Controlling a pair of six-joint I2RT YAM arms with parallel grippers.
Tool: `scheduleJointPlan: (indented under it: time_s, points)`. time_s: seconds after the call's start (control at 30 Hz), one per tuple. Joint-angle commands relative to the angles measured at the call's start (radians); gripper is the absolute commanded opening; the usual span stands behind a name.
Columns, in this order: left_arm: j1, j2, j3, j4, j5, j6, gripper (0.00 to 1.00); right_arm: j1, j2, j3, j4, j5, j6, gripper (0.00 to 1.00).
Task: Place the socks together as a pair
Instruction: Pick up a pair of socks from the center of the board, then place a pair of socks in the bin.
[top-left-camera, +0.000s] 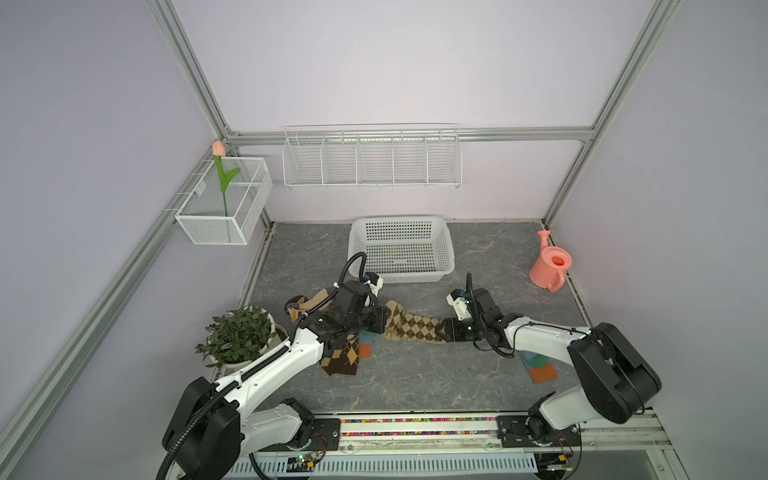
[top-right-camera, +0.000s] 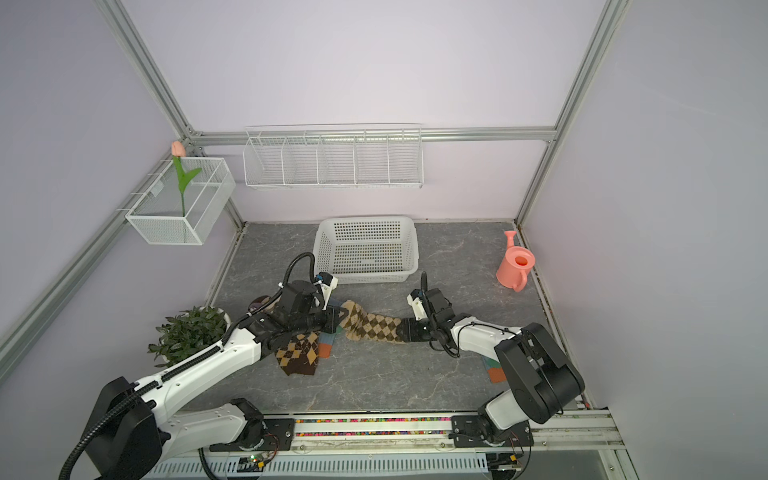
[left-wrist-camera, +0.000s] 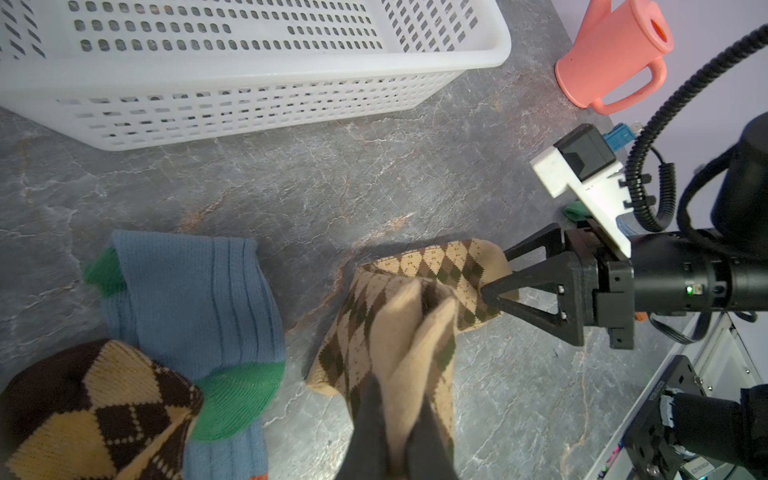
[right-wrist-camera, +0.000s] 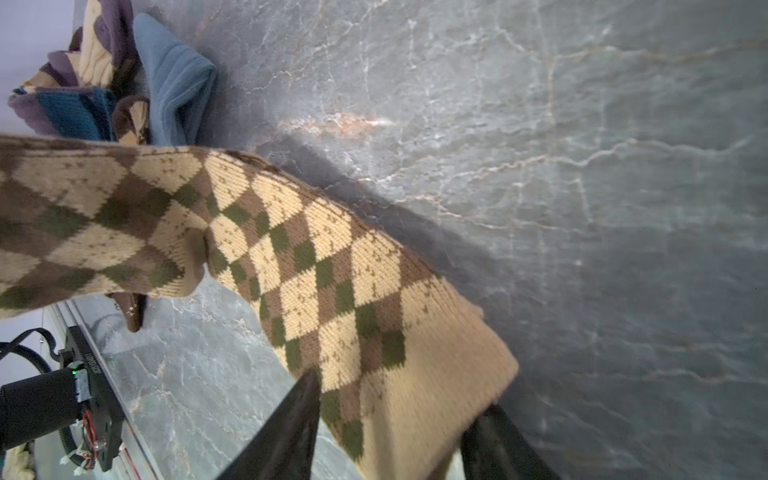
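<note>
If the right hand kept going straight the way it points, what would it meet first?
The tan argyle sock: its end lies between the right hand's parted jaws. Further along that line, probably the left hand, which grips the sock's other end.

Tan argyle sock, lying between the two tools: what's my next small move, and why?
Probably close the right tool on the toe. The left tool is shut on the other end of the tan argyle sock, while the right tool's jaws stand apart on either side of the toe, not yet pinching it. With both ends gripped it could be lifted flat.
</note>
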Motion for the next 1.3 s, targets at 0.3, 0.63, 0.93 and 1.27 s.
scheduleJointPlan:
  time_s: [0.3,0.63,0.93,1.27]
  points:
    - [0.002,-0.025,-0.014,0.009,-0.001,-0.004,0.00,0.108,0.175,0.086,-0.170,0.234,-0.019,0.22]
    - [0.002,-0.072,0.074,-0.064,-0.064,-0.026,0.00,0.102,-0.026,0.148,-0.306,0.288,-0.067,0.07]
    - [0.002,-0.012,0.276,-0.147,-0.114,0.013,0.00,0.046,-0.204,0.328,-0.472,0.239,-0.149,0.07]
    - [0.036,0.236,0.649,-0.239,-0.226,0.112,0.00,-0.119,-0.109,0.617,-0.530,0.100,-0.256,0.07]
